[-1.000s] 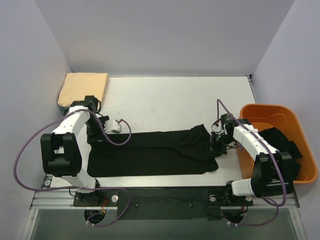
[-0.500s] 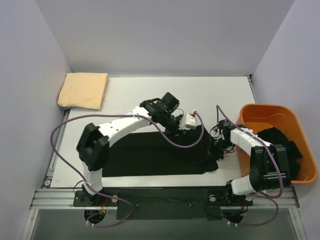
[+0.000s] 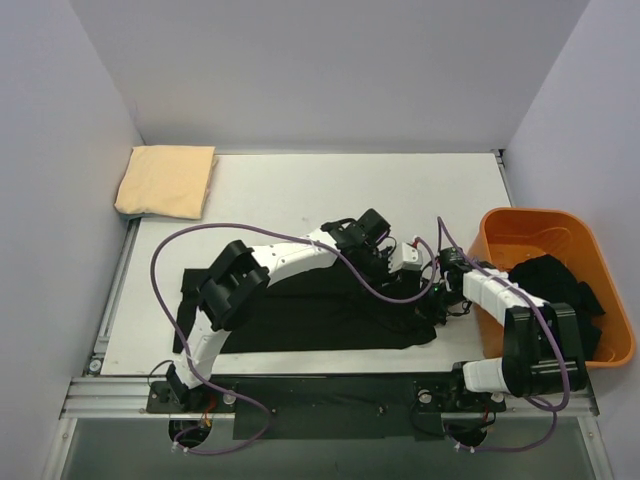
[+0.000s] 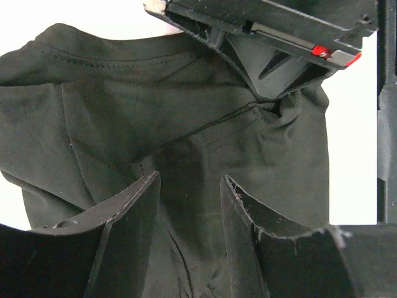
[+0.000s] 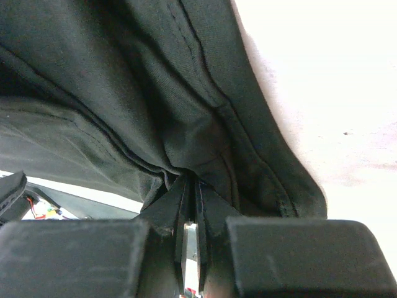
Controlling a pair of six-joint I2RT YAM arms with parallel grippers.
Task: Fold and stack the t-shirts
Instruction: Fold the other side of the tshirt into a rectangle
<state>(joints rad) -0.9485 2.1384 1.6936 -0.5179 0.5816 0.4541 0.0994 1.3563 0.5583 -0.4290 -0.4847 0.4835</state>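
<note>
A black t-shirt (image 3: pixel 300 315) lies spread lengthwise along the front of the table. My left arm reaches across it to its right end. My left gripper (image 3: pixel 386 291) is open just over bunched black cloth (image 4: pixel 186 124), with the fingers (image 4: pixel 133 211) either side of a fold. My right gripper (image 3: pixel 438 302) is shut on a fold of the same shirt (image 5: pixel 155 93) at its right edge, pinched at the fingertips (image 5: pixel 191 180). The right gripper also shows in the left wrist view (image 4: pixel 279 56). A pale yellow-tan t-shirt (image 3: pixel 166 180) lies folded at the back left. More black t-shirts (image 3: pixel 555 280) lie in the bin.
An orange plastic bin (image 3: pixel 520 225) stands at the right edge of the table. Purple cables loop over the left arm (image 3: pixel 270 265) and near the right arm (image 3: pixel 500 295). White table (image 3: pixel 330 195) shows behind the shirt.
My left arm has swung from the shirt's left end across to its right end, beside the right gripper. The right gripper has stayed shut on the cloth, shifting slightly nearer.
</note>
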